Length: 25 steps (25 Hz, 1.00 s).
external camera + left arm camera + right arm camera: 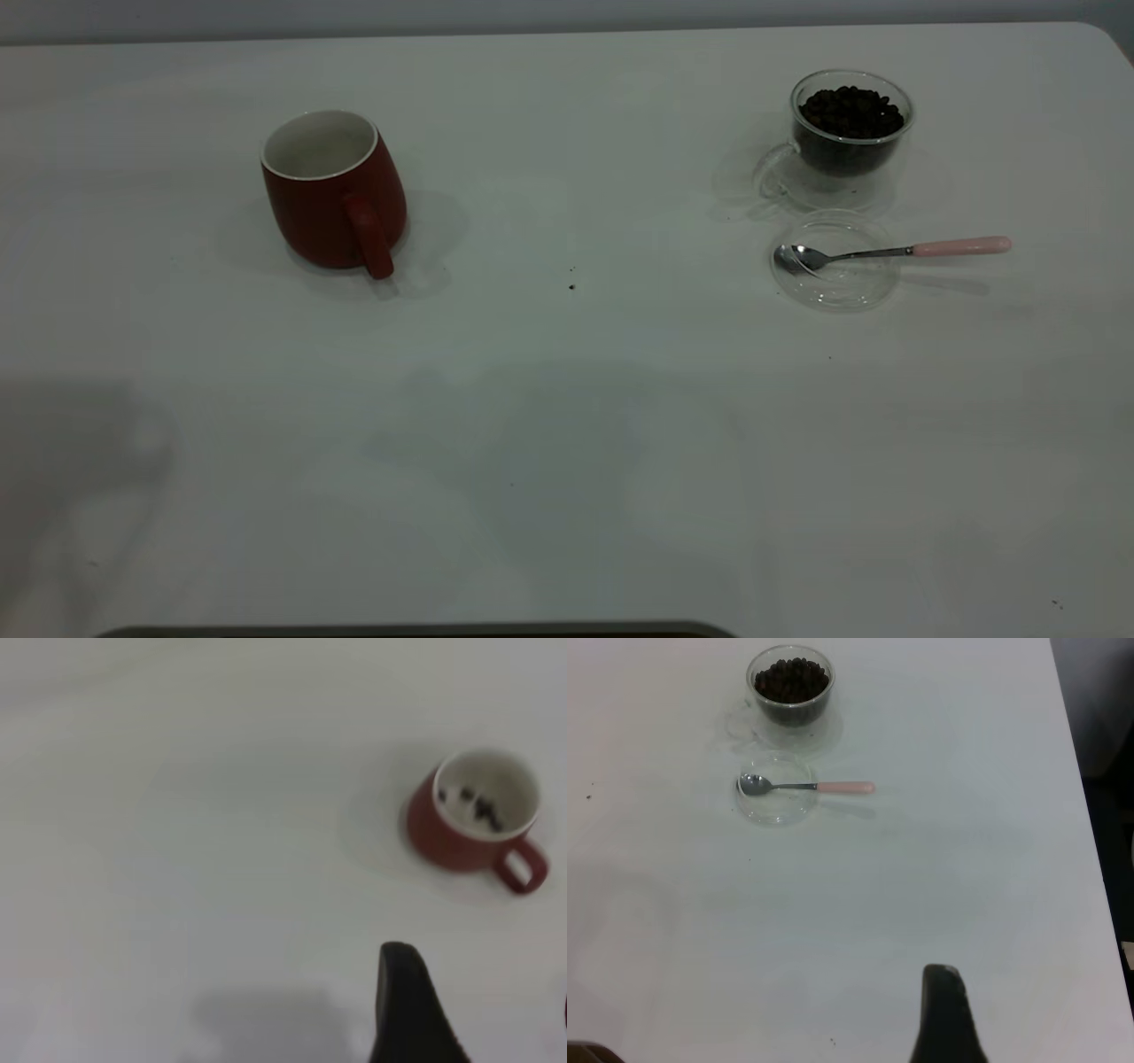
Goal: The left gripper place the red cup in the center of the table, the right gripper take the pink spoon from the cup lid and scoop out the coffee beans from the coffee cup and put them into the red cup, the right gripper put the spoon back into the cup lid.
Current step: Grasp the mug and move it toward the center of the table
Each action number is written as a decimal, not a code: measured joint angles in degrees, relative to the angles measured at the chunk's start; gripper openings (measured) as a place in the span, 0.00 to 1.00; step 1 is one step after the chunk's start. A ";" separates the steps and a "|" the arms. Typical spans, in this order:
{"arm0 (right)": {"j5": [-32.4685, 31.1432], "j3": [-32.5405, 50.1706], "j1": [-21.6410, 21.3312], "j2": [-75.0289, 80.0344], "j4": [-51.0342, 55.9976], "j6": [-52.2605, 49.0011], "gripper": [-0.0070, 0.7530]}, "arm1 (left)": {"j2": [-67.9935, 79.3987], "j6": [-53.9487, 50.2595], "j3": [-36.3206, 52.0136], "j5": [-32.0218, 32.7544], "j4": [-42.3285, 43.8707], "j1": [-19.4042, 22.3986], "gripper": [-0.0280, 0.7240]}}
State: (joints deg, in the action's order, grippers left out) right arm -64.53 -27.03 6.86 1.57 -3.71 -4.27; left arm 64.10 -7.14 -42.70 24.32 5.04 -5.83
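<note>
The red cup (332, 190) stands upright at the table's (567, 461) left, handle toward the front. In the left wrist view the red cup (474, 819) holds a few dark beans. The coffee cup (849, 133), full of coffee beans (850, 111), stands at the far right. The cup lid (833, 261) lies just in front of it, with the pink spoon (895, 251) resting across it, bowl in the lid and handle pointing right. My left gripper (483, 992) is open and empty, well away from the red cup. My right gripper (1032, 1010) is open and empty, far from the pink spoon (811, 786). Neither gripper shows in the exterior view.
A few dark specks (571, 285) lie near the table's middle. The table's right edge (1081, 771) drops to a dark floor in the right wrist view. A dark strip (416, 631) runs along the front edge.
</note>
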 joint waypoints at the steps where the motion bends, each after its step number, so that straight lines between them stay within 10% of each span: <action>1: 0.00 0.00 0.00 0.00 0.00 0.00 0.74 | 3.45 -0.13 -1.11 -0.13 0.00 0.00 0.67; 14: 0.00 0.00 0.00 0.00 0.00 0.00 0.74 | 39.51 5.33 -27.53 9.10 5.63 0.00 0.67; 25: 0.00 0.00 0.00 0.00 0.00 -0.04 0.74 | 60.24 46.85 -39.21 5.98 2.68 0.00 0.64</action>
State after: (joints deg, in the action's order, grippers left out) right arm -64.53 -27.03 6.86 1.57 -3.71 -4.31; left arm 124.34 39.70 -81.91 30.30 7.73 -5.83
